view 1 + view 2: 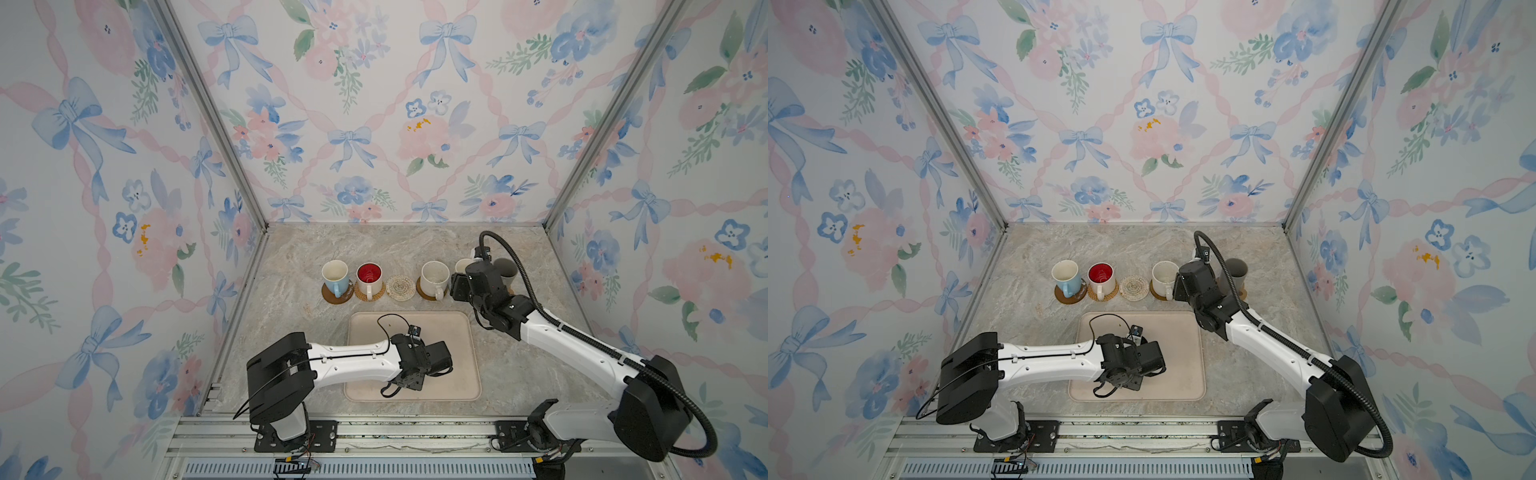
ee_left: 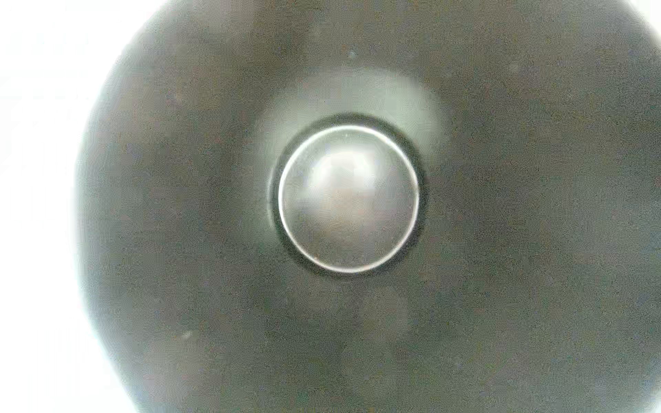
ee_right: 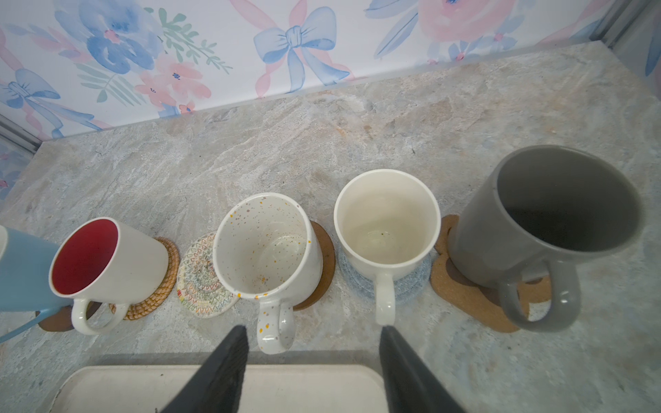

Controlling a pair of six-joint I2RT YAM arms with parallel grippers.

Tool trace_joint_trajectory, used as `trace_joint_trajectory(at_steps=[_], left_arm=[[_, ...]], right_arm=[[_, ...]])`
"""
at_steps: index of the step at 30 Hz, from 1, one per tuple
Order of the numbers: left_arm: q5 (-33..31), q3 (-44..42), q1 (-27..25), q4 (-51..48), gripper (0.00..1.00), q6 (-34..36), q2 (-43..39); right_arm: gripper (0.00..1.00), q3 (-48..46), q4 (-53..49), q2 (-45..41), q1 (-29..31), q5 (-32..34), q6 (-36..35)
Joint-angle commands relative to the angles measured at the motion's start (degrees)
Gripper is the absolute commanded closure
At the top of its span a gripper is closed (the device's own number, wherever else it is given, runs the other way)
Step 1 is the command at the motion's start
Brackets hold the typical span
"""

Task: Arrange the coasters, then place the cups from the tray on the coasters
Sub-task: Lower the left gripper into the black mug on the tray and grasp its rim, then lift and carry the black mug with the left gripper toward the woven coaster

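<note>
Black cup (image 2: 339, 200), probably, fills the left wrist view.

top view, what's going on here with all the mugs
Five mugs stand on coasters in a row at the back: light blue mug, white mug with red inside, speckled mug, cream mug and grey mug. The cream woven coaster is bare. The left gripper is at the black mug over the tray, its wrist camera looking straight into it; a grip can't be confirmed. The right gripper hangs open and empty before the row.
</note>
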Motion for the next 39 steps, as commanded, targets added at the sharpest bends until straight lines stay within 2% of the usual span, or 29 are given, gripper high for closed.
trace_joint_trajectory(at_steps=[1, 8, 15, 19, 24, 39], left_arm=[[-2.9, 1.5, 0.6, -1.0, 0.58, 0.3, 0.3], [-3.5, 3.0, 0.7, -0.9, 0.62, 0.7, 2.4], [-3.9, 3.8, 0.7, -0.8, 0.72, 1.1, 4.4], [-4.0, 4.0, 0.8, -0.9, 0.82, 1.2, 5.0], [-4.6, 3.8, 0.8, -0.9, 1.00, 0.8, 4.7], [-11.6, 4.9, 2.6, -0.7, 1.00, -1.3, 0.1]], right_arm=[[0.38, -0.7, 0.8, 0.0, -0.6, -0.2, 0.7], [0.38, -0.7, 0.7, 0.0, -0.8, -0.5, 0.7], [0.38, -1.0, 0.6, -0.2, -1.1, -0.5, 0.8], [0.38, -1.1, 0.5, -0.4, -1.3, -0.5, 0.9], [0.38, -1.2, 0.5, -0.5, -1.4, -0.5, 0.8], [0.39, -0.9, 0.7, -0.5, -1.5, -1.7, 1.1]])
